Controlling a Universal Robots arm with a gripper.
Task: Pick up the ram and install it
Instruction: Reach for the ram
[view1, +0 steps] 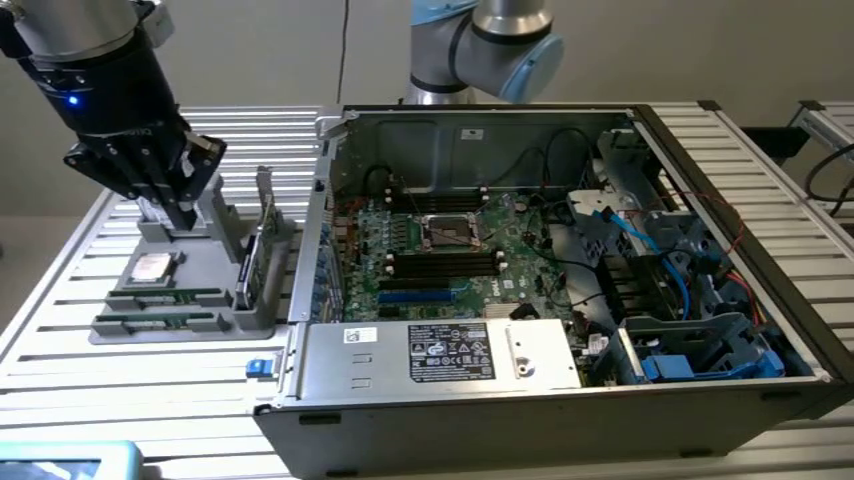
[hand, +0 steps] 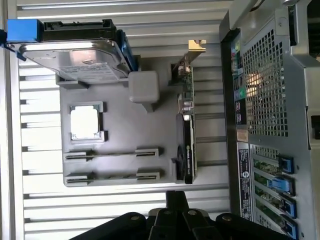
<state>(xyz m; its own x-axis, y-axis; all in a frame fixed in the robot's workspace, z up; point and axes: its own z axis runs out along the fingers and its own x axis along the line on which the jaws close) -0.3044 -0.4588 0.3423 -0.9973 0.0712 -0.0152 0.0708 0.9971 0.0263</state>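
I've got the gripper (view1: 180, 218) hanging over the near end of the gray tray (view1: 200, 272). Its fingers are pinched together with nothing between them, so it's empty-handed.

The tray sits on the table (view1: 134, 390) by the edge at the exterior view's left. The ram (view1: 167, 297) is at the tray's near end, standing on its long edge with each tip in a small cradle. A second stick (view1: 154, 322) lies parallel just beside it. I read the cradles as there to lift the boards off the tray floor and keep them square, so the long edges are free to grab. From the wrist view both sticks look thin, seen edge-on at the tray end nearest the fingertips (hand: 175, 197).

Other things share the tray:
- A processor chip (view1: 151, 267) sits in its own square pocket next to the ram.
- A hard drive (hand: 75, 57) is propped at the far end.
- An expansion card (view1: 263, 245) stands upright on the tray's case side.

That card is the obstacle I'm watching. It rises like a fence between the sticks and the open computer case (view1: 400, 370). The case wall (view1: 320, 230) stands right behind it.

Inside the case, the black memory slots (view1: 441, 262) lie beside the processor socket (view1: 447, 232). Blue cables (view1: 654, 240) are bundled well off to the exterior view's right.
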